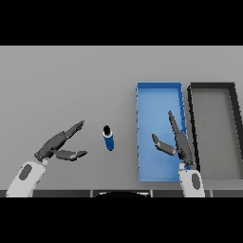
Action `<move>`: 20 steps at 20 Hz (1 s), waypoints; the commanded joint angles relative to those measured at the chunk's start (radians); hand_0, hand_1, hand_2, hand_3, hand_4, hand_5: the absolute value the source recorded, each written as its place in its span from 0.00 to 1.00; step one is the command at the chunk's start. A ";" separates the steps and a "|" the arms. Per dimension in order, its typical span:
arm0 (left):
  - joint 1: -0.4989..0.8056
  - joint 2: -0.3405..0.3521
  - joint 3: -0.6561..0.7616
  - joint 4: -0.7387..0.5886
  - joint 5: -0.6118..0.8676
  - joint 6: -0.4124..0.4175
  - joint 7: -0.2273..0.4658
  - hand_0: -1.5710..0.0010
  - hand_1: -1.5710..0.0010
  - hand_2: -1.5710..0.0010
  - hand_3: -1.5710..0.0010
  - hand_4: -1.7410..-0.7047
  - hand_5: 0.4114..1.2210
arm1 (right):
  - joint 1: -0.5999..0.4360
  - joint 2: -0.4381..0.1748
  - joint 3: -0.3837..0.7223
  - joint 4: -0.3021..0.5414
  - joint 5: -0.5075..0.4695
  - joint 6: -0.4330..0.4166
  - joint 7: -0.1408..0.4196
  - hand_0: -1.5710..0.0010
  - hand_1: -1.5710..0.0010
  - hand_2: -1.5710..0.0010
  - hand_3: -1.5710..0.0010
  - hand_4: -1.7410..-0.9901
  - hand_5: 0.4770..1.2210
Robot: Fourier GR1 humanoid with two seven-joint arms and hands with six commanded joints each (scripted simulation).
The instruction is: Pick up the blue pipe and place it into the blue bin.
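The right hand [176,144] hangs over the blue bin [142,142], fingers straight and spread, thumb out to the left, holding nothing. Its wrist and palm cover part of the bin's lower right corner, and the forearm is cut off at the scene's lower edge. The left hand [59,146] sits over the bare tabletop [61,80] at the lower left, fingers extended toward the upper right, thumb apart below them, also empty.

The blue pipe [109,138] stands on the tabletop between the two hands, clear of both, nearer the left hand's fingertips than the bin's left wall. Its dark top end is visible; whether it stands quite upright is hard to tell. Open tabletop surrounds it. A black bin [192,123] lies just beside the blue bin on the right, its far side running to the picture's edge.
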 commanded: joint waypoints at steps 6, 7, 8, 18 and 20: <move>0.003 -0.090 -0.088 -0.005 -0.118 0.052 -0.006 1.00 1.00 1.00 1.00 0.54 0.07 | 0.016 0.009 0.008 -0.028 0.001 -0.004 0.016 1.00 1.00 1.00 1.00 0.69 0.19; -0.019 -0.125 -0.102 0.017 -0.128 0.059 0.013 1.00 1.00 1.00 1.00 0.53 0.06 | 0.023 0.011 0.010 -0.030 -0.001 -0.001 0.018 1.00 1.00 1.00 1.00 0.68 0.19; -0.029 -0.142 -0.110 0.038 -0.141 0.062 0.011 1.00 1.00 1.00 1.00 0.53 0.07 | 0.038 0.006 0.010 -0.043 0.000 0.001 0.009 1.00 1.00 1.00 1.00 0.68 0.19; -0.164 -0.322 -0.166 0.263 -0.212 0.067 0.016 1.00 1.00 1.00 1.00 0.59 0.06 | 0.048 0.005 0.000 -0.047 -0.003 -0.006 0.015 1.00 1.00 1.00 1.00 0.72 0.17; -0.187 -0.360 -0.154 0.296 -0.176 0.045 -0.016 1.00 1.00 1.00 1.00 0.55 0.10 | 0.055 0.010 0.008 -0.059 -0.003 -0.003 0.008 1.00 1.00 1.00 1.00 0.72 0.18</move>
